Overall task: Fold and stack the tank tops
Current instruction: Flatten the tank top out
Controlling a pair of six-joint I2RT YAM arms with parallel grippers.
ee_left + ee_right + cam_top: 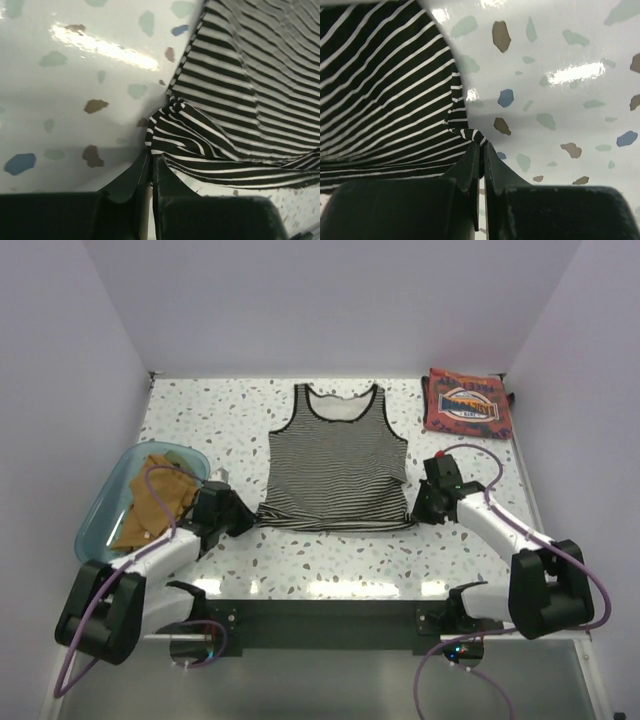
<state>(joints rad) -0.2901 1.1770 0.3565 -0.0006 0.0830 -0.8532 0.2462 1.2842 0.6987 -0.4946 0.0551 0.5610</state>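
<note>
Lying flat at the centre of the speckled table (220,420), the black-and-white striped tank top (338,465) is pointing its neckline to the far side, its hem bunching at both near corners. The left end effector (151,155) is pinching the hem's left corner and the right end effector (483,147) is pinching the right one (both pressed together on cloth). The rust-red tank top (467,403) is sitting folded at the far right, while the teal bin (100,515) at the left is holding mustard-orange tank tops (150,505).
</note>
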